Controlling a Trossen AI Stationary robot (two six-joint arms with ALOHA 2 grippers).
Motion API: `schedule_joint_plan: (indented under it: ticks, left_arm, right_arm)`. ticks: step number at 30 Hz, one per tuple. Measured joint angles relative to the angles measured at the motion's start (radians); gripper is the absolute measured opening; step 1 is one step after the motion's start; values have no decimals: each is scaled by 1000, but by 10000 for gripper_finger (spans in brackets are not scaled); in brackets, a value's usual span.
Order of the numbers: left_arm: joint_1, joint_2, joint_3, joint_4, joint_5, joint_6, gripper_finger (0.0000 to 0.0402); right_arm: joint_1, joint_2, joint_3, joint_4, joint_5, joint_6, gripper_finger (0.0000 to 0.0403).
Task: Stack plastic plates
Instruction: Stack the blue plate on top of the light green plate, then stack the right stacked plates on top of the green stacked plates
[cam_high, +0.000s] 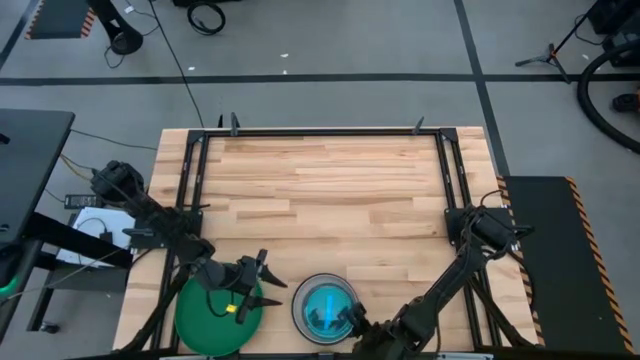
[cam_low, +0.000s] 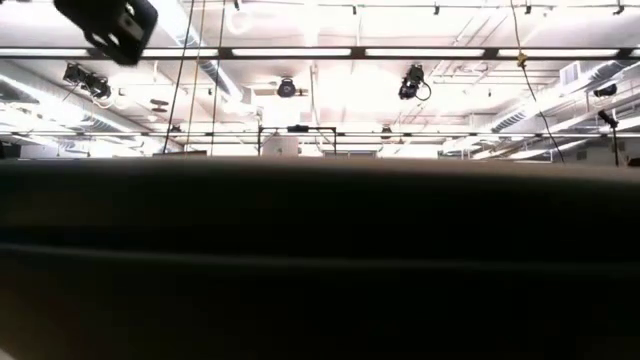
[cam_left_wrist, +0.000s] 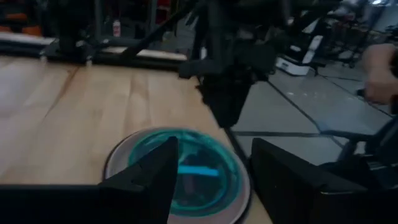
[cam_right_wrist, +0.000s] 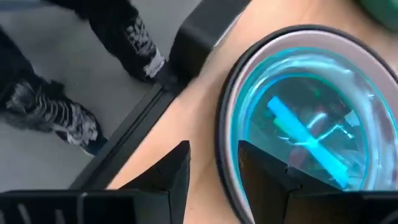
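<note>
Broadly, we see the wooden bench (cam_high: 330, 190) bare over most of its top, with all the work crowded along its near edge. Biggest of the plastic plates in sight is the large green plate (cam_high: 205, 318) by the near left corner; beside it, toward the middle of the near edge, sits a whitish-grey plate (cam_high: 298, 300) with a cyan plate (cam_high: 325, 305) lying inside it. Our left gripper (cam_high: 262, 283) hangs over the green plate's inner edge, its fingers about half open and holding nothing. Our right gripper (cam_right_wrist: 214, 177) is at the grey plate's near rim, fingers moderately apart with the rim (cam_right_wrist: 225, 143) seeming to pass between them, not yet pinched. We judge the next move to be a rim grasp on the grey-and-cyan pair. A thin, smooth rim could slip from a shallow pinch, the cyan plate could slide off if the pair tilts, and both arms sit close enough to collide.
</note>
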Motion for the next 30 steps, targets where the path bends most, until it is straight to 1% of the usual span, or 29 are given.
schedule_joint_plan:
  ticks: [4, 8, 10, 12, 15, 18, 20, 21, 23, 24, 25, 27, 29, 30]
  left_arm:
    - [-32, -1, 0, 28, -1, 34, 200]
    - [-47, -2, 0, 83, -13, 64, 199]
    - [-47, -2, 0, 83, -47, 65, 199]
    - [-46, -2, 0, 83, -85, 73, 199]
    - [-46, -2, 0, 83, -118, 78, 199]
    - [-39, -10, 0, 66, -161, 52, 199]
    - [-38, -41, 0, 7, -209, 9, 199]
    - [-37, -65, 0, -48, -242, -23, 199]
    - [-35, -112, 0, -191, -304, -111, 199]
    - [-27, -132, 0, -276, -315, -170, 199]
    - [-14, -145, 0, -352, -309, -242, 199]
    - [25, -147, 0, -474, -245, -376, 204]
    - [64, -119, 0, -526, -158, -462, 217]
    - [82, -97, 0, -524, -122, -471, 226]
  right_arm:
    - [13, 0, -42, 17, -1, -50, 144]
    - [-10, 0, -102, 47, 20, -62, 153]
    - [-25, 0, -130, 71, 47, -92, 161]
    - [-37, 2, -147, 80, 96, -125, 169]
    - [-60, 2, -146, 105, 166, -148, 176]
    - [-85, 2, -146, 98, 172, -148, 178]
    - [-97, 2, -146, 99, 172, -146, 178]
    - [-101, 2, -146, 100, 171, -145, 177]
    - [-106, 1, -144, 93, 168, -144, 177]
    - [-106, 0, -137, 88, 168, -145, 177]
    - [-104, -1, -127, 85, 169, -144, 177]
    - [-93, -10, -108, 84, 189, -146, 178]
    - [-80, -16, -85, 82, 215, -149, 178]
    - [-74, -18, -77, 75, 230, -149, 178]
